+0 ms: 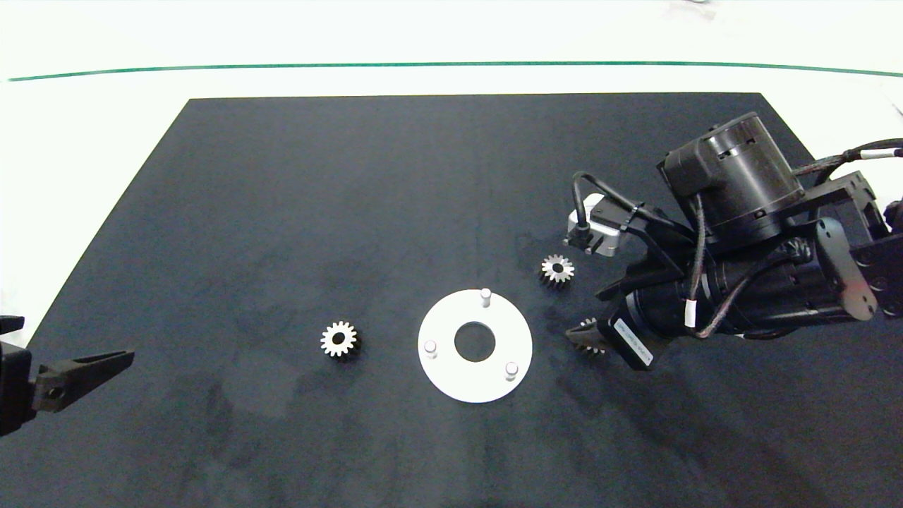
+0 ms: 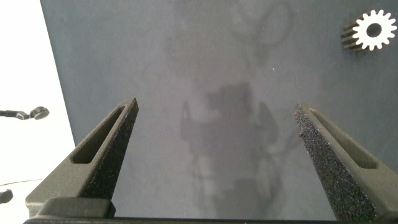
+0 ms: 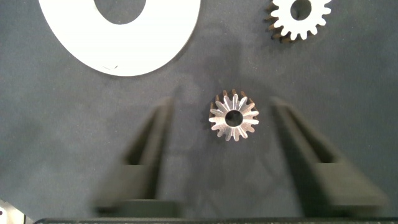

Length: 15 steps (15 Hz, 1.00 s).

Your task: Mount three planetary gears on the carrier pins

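The right gripper (image 3: 233,158) has its fingers (image 3: 146,152) spread wide, one on each side of a gear (image 3: 233,116) that lies flat on the dark mat (image 1: 282,212); the fingers are apart from the gear's teeth and hold nothing. In the head view this gear (image 1: 587,337) sits just to the right of the white disc (image 1: 441,367), partly hidden under the right arm, which reaches in from the right edge. A second gear (image 1: 557,269) lies flat on the mat a little farther from the robot, near the disc's far-right rim and just beside the gripped-around one in the right wrist view (image 3: 300,17). The disc lies flat near the middle of the mat with a large round hole at its centre, and its three pins (image 1: 485,297) stand upright near the rim, all bare. The third gear (image 1: 339,339) rests flat on the mat to the left of the disc, well apart from the other two. The left gripper (image 2: 217,124) hangs at the left edge of the mat, well away from the disc, its fingers (image 2: 109,152) wide apart and empty over bare mat, with the third gear (image 2: 372,31) in view ahead of it. The mat covers most of a white bench (image 1: 106,85), which carries a thin green line near its far edge.
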### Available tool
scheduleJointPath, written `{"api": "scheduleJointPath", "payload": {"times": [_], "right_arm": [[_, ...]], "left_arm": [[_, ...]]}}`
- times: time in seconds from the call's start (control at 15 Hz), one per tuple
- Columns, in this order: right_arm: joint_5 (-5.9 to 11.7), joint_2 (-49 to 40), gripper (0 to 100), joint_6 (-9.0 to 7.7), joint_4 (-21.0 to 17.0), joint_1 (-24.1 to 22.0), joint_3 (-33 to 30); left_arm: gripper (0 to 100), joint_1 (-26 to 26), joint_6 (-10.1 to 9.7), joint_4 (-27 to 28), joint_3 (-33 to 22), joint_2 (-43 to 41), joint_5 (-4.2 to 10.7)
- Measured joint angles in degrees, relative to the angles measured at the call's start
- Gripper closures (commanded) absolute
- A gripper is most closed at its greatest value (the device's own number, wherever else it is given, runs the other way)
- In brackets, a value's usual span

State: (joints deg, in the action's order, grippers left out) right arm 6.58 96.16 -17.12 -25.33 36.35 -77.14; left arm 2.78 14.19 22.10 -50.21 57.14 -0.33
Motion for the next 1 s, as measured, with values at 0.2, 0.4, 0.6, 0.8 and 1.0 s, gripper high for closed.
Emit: {"api": "scheduleJointPath", "payload": {"times": [0.2, 0.4, 0.6, 0.8, 1.0], "right_arm": [[0.11, 0.0, 0, 0.39, -0.1, 0.0, 0.3], [0.17, 0.1, 0, 1.90, -0.1, -0.6, 2.2], [0.22, 0.7, 0, 2.05, -0.1, -1.6, 3.5], [0.22, 1.2, 0, 2.07, -0.1, -2.7, 3.8], [0.17, 2.4, 0, 2.12, 0.0, -4.0, 3.9]], "left_arm": [[0, 0.0, 0.02, 0.0, 0.0, 0.0, -0.02], [0, 0.0, 0.02, 0.0, 0.0, -0.1, 0.00], [0, 0.0, 0.05, 0.0, 0.0, -0.1, -0.02], [0, 0.0, 0.06, 0.0, 0.0, -0.1, -0.02], [0, 0.0, 0.06, 0.0, 0.0, -0.1, -0.02]]}}
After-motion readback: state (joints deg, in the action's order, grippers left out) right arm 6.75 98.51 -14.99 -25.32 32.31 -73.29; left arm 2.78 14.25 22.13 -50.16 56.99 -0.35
